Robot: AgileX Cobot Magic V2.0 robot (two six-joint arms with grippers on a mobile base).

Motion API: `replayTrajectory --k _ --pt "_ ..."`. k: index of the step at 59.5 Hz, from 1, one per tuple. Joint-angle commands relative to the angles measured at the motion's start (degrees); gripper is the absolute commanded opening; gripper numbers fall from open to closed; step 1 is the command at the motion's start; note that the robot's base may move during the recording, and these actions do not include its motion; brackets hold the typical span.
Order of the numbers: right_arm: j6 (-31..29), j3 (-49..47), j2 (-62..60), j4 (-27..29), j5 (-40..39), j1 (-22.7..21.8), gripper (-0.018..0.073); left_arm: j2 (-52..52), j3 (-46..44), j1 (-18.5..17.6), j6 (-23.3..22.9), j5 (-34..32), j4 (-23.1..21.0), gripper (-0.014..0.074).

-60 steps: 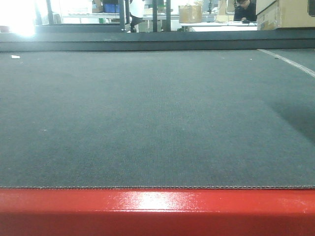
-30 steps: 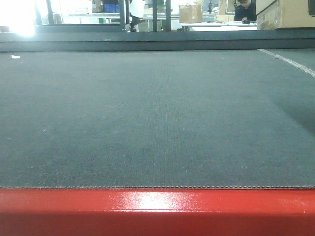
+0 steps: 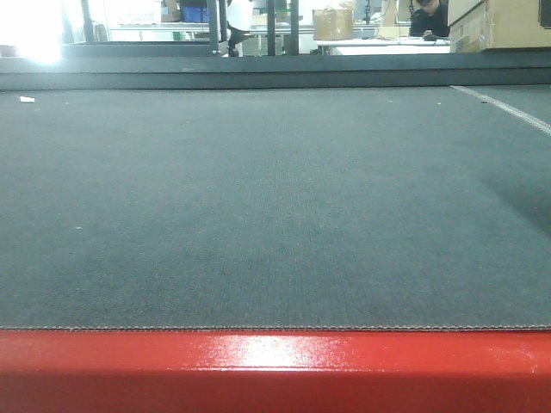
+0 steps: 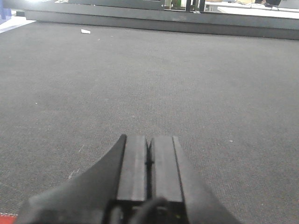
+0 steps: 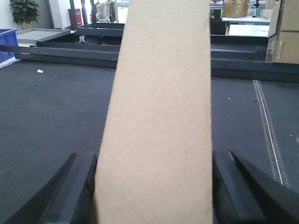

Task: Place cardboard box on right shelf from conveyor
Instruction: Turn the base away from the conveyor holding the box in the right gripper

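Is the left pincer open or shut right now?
Shut. The left pincer has its fingers pressed together, nothing between them.

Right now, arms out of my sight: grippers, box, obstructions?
Left gripper shut, empty, over dark grey-green conveyor belt. Right gripper shut on plain tan cardboard box. Small white scrap far off.

The place is an industrial hall of the warehouse or logistics kind. A wide, dark grey-green conveyor [image 3: 275,206] with a glossy red metal edge [image 3: 275,370] fills the front view from 6 o'clock almost to 12. Beyond it, at 1 o'clock, large brown cartons [image 3: 508,21] are stacked. Near 12 another carton [image 3: 333,23] stands on a white table [image 3: 379,45], where a person [image 3: 428,15] sits. The right wrist view shows a blue plastic bin [image 5: 7,44] and a potted plant [image 5: 24,11] at 10 o'clock.
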Motion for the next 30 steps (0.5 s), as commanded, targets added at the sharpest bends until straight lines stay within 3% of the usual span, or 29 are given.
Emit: replayTrajectory --k 1,30 --pt "-0.52 -1.56 0.66 -0.31 -5.6 -0.19 0.0144 -0.82 0.44 -0.08 0.01 -4.97 -0.34 -0.0116" --pt "-0.52 -1.45 0.66 -0.31 -5.61 -0.19 0.0144 -0.82 0.44 0.14 0.01 -4.85 -0.34 -0.0116"
